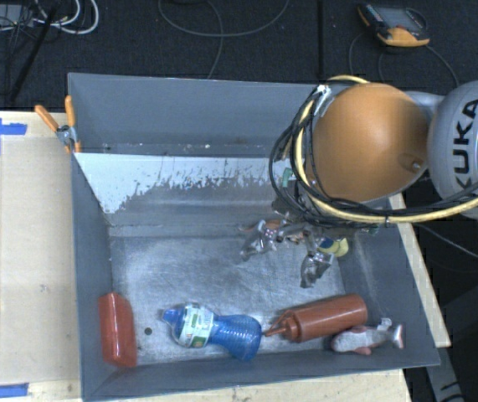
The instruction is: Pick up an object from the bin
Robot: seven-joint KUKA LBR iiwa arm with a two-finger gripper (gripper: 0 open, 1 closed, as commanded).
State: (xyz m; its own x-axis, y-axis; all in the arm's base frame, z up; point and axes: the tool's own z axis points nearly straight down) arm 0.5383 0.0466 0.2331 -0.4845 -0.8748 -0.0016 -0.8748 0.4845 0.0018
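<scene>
My gripper [281,259] hangs over the right middle of the bin floor, open, with bare floor showing between its two metal fingers. A brown squeeze bottle [323,317] lies on its side just in front of it, nozzle pointing left. Left of that nozzle lies a blue bottle [214,329] with a white and green label. A small yellow and blue thing [333,245] shows close behind the right finger, partly hidden under the arm.
A red cylinder [117,329] lies at the front left corner. A small grey, white and red thing [366,338] rests in the front right corner beside the brown bottle. The arm's orange cover and cables hang over the bin's right back part.
</scene>
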